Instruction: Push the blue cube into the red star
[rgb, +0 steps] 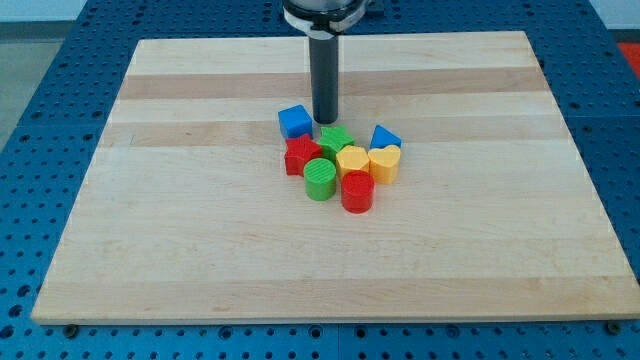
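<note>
The blue cube (294, 121) sits on the wooden board at the upper left of a tight cluster of blocks. The red star (300, 156) lies just below it, nearly touching. My tip (325, 121) is on the board right beside the blue cube's right side, above the green block (334, 139). No gripper is fitted.
The cluster also holds a green cylinder (320, 178), a red cylinder (357, 191), a yellow block (352, 160), a yellow heart-like block (385, 162) and a blue triangular block (385, 138). The board (180, 240) lies on a blue perforated table.
</note>
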